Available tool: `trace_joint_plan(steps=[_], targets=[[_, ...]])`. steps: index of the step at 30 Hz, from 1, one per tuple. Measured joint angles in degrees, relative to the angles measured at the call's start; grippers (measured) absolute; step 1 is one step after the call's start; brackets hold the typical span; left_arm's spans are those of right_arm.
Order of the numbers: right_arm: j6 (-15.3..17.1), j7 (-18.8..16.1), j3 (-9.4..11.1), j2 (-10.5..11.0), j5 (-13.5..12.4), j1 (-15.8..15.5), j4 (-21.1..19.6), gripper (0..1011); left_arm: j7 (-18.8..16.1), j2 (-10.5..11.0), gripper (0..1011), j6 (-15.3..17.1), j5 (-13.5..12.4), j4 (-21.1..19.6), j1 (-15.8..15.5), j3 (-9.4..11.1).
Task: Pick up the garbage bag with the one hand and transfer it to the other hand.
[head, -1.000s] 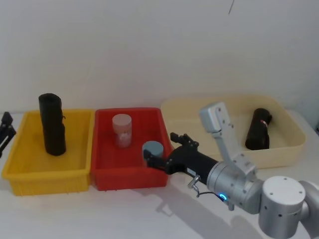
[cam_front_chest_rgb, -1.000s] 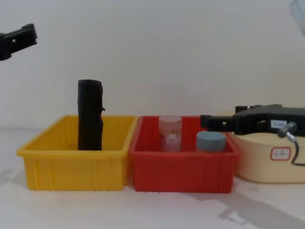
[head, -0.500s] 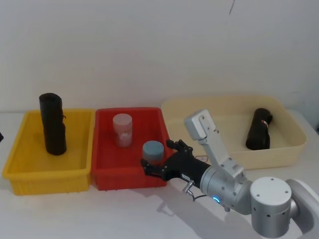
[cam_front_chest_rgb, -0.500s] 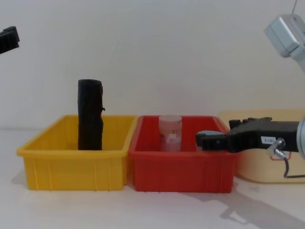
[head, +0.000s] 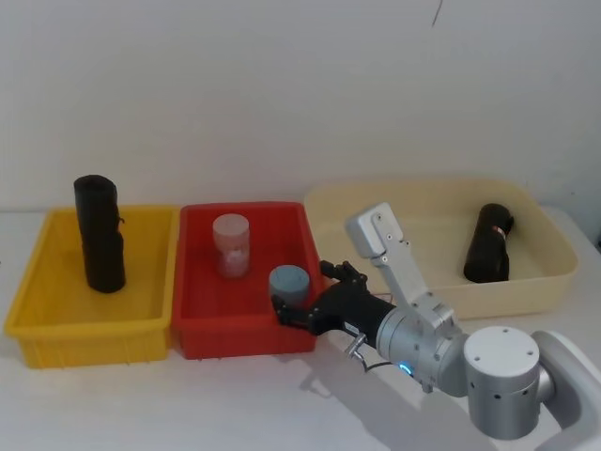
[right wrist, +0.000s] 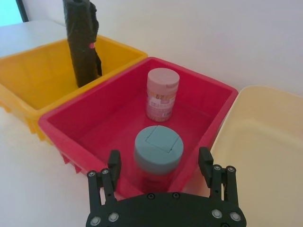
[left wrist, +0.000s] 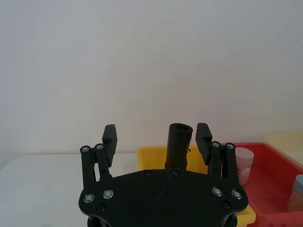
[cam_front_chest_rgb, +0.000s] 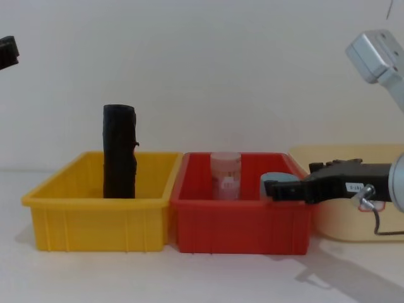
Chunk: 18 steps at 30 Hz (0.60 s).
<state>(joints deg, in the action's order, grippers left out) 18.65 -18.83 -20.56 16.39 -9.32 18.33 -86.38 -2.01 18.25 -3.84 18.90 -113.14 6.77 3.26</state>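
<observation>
Broadly, a white bench (head: 188, 404) carries three bins in a row: a wide cream tub (head: 423, 193) on the right, a yellow bin (head: 94, 334) on the left and a red bin (head: 244, 338) between them. A bulky silver-grey arm (head: 441, 343) reaches in from the lower right towards the red bin.

A tall black roll (head: 99, 235) stands upright in the yellow bin, rising above its rim. The garbage bag (head: 487, 244) – a black roll with a small red mark near its top – lies in the right part of the cream tub, well apart from both pincers.

The red bin holds a pink-lidded jar (head: 231, 246) towards the back and a blue-lidded jar (head: 288, 280) at its near right.

The right pincer (head: 302, 293) hovers at the red bin's near right corner, fingers spread apart and empty, just beside the blue-lidded jar. The left pincer (left wrist: 156, 135) is raised high on the far left – also spread apart and empty.
</observation>
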Motion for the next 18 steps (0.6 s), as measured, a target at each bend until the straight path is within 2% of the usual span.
trace_joint_plan(steps=[18], targets=[[1.04, 0.32, -0.18, -0.88, 0.4, 1.26, 1.73, 1001, -0.12, 0.07, 1001, -0.05, 0.0, -0.15, 0.24, -0.19]])
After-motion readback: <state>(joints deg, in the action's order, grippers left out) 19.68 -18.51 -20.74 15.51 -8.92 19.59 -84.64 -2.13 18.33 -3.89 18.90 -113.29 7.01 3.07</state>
